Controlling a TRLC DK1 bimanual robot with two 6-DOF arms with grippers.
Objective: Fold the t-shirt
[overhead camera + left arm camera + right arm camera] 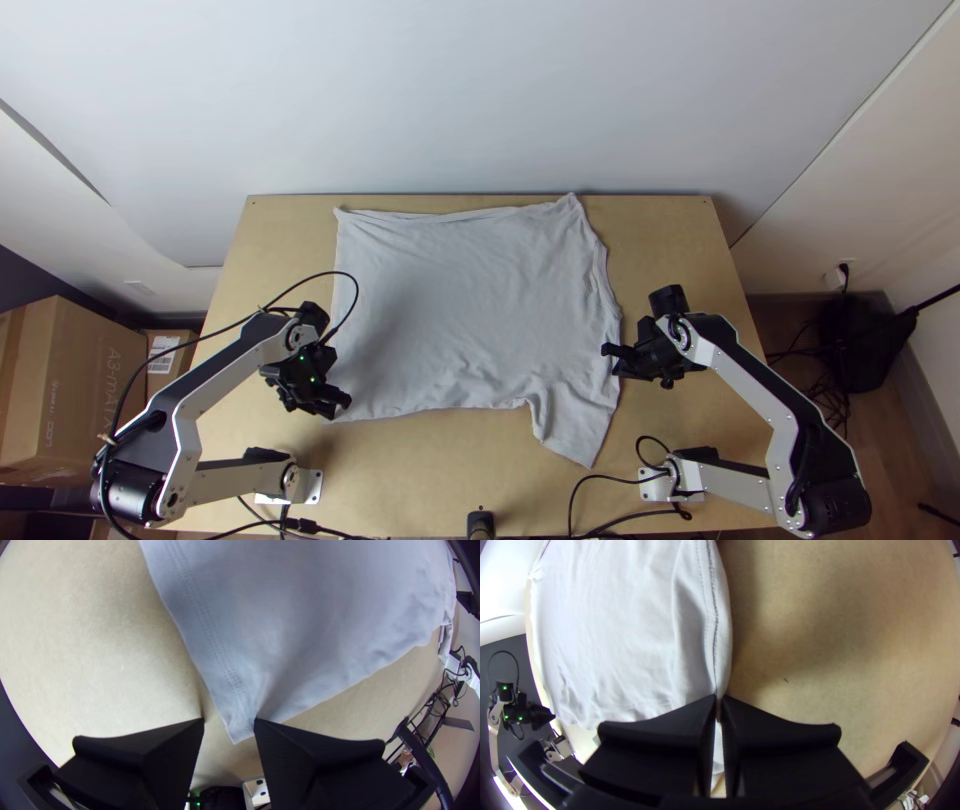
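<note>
The light grey t-shirt [460, 300] lies spread over the table, one sleeve [575, 425] pointing toward the near edge. At its near-left corner is my left gripper [340, 404]; on its right side edge is my right gripper [610, 362]. In the left wrist view the left gripper [229, 721] is open, with a hemmed corner of the t-shirt [300, 630] between and just below its fingertips. In the right wrist view the right gripper [720, 699] has its fingers nearly together, pinching the seamed edge of the t-shirt [625, 630].
Bare wood of the table [430, 470] shows in front of the shirt and along both sides. Cables [600, 478] lie near the arm bases at the front. A cardboard box [75, 390] stands off the table's left side, and a pale wall rises behind.
</note>
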